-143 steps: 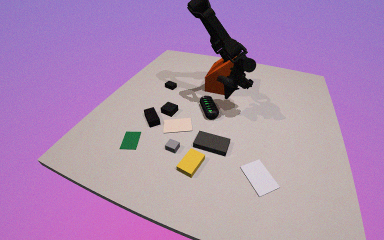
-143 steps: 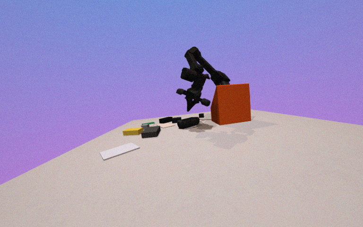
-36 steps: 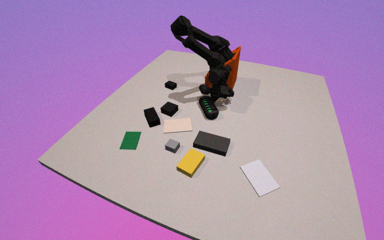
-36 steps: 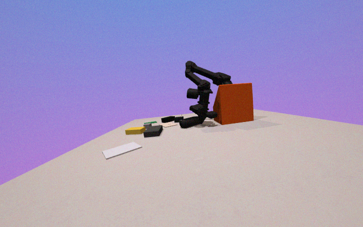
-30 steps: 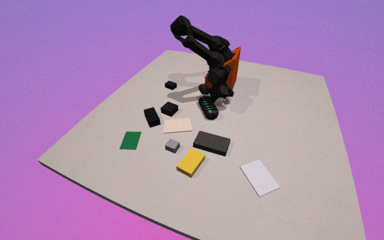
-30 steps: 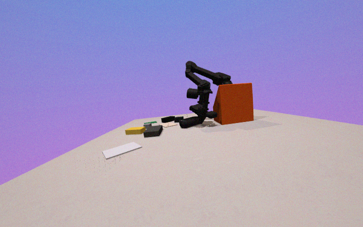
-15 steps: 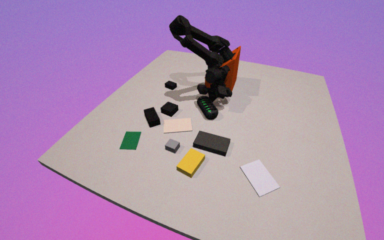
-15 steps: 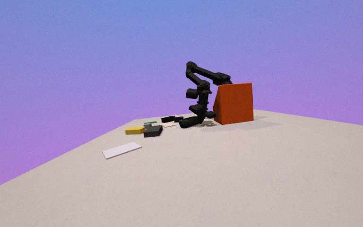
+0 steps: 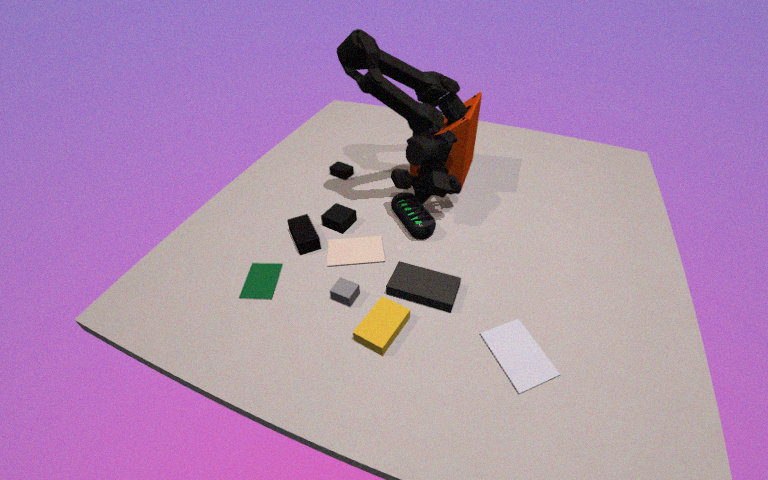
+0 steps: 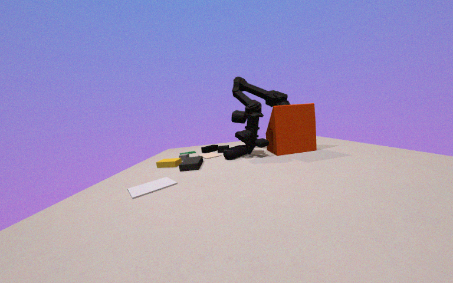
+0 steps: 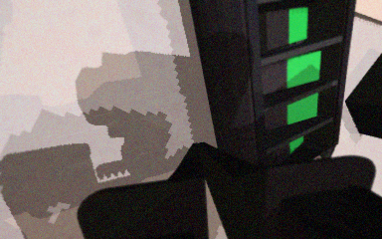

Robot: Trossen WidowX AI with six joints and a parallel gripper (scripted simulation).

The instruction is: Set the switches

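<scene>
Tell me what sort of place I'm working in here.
Likely an electronics workbench: a flat grey bench strewn with small blocks and cards, a dark switch unit with green rockers by the shut hand, and an orange wedge beside the arm. No walls or room show.
</scene>
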